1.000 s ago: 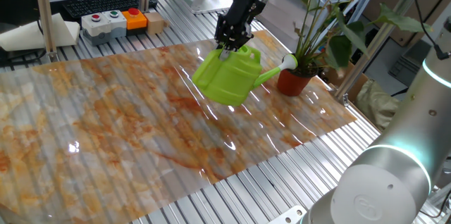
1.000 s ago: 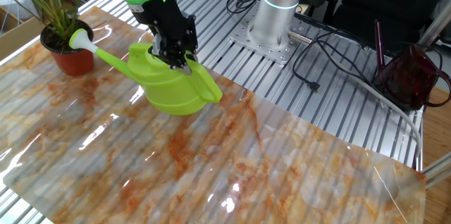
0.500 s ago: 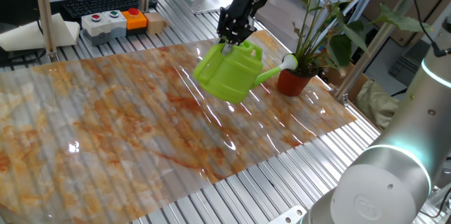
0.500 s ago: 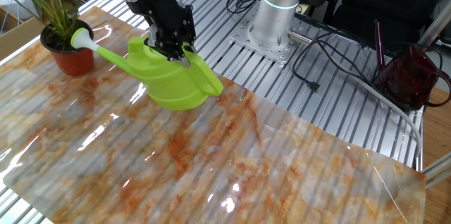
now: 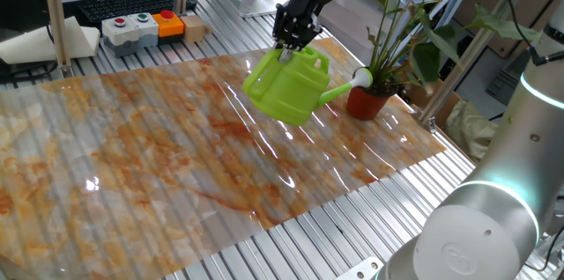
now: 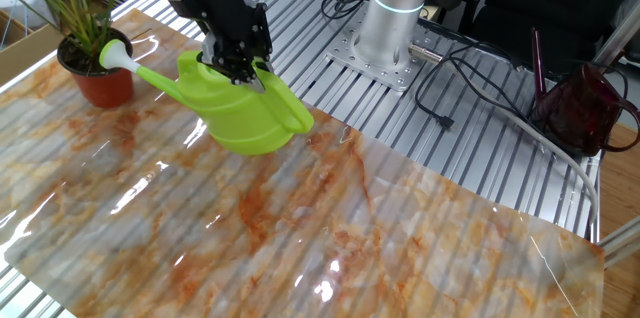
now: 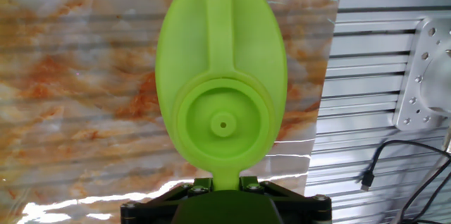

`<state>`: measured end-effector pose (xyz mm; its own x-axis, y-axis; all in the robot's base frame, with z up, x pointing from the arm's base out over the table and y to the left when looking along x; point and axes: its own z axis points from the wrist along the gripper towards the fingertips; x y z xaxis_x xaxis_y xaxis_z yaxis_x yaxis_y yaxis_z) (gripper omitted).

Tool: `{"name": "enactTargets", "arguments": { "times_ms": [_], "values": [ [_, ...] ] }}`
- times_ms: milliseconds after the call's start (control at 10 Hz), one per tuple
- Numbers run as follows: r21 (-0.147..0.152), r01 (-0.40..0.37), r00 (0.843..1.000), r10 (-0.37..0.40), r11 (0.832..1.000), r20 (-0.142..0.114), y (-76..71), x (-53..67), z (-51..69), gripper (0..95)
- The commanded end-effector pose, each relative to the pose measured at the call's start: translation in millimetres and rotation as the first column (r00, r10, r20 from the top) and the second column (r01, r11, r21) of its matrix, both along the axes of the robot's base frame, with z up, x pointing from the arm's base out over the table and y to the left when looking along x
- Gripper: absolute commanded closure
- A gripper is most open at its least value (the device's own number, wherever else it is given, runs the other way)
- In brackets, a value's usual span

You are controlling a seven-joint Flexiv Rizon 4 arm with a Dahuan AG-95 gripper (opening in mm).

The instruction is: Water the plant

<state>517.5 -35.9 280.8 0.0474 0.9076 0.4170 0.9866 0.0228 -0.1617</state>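
Observation:
My gripper [image 5: 288,47] is shut on the handle of the lime-green watering can [image 5: 286,91] and holds it above the marbled table. The can also shows in the other fixed view [image 6: 240,113] under the gripper [image 6: 243,71], and from above in the hand view [image 7: 222,76], with the gripper [image 7: 224,182] at the bottom edge. The can's spout with its white rose [image 5: 361,77] points at the plant [image 5: 401,33], a tall leafy houseplant in a terracotta-red pot [image 5: 367,102]. In the other fixed view the rose [image 6: 113,54] sits over the pot's rim [image 6: 90,80].
A button box [image 5: 141,27] and a keyboard [image 5: 123,4] stand at the table's far side. The arm's base [image 6: 392,18] rises from the slatted metal bench. A dark red watering can and cables [image 6: 470,68] lie to the right.
The gripper has lifted the watering can a little and carried it slightly toward the plant; the spout stays by the pot.

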Motion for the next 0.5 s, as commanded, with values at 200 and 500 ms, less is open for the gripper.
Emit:
{"name": "enactTargets", "arguments": {
  "times_ms": [200, 500],
  "values": [
    [0.002, -0.002, 1.000, 0.002, 1.000, -0.005, -0.7, 0.2, 6.3, 95.0],
    [0.011, -0.005, 1.000, 0.006, 1.000, -0.019, -2.3, 1.6, 14.7, 95.0]
  ]
}}
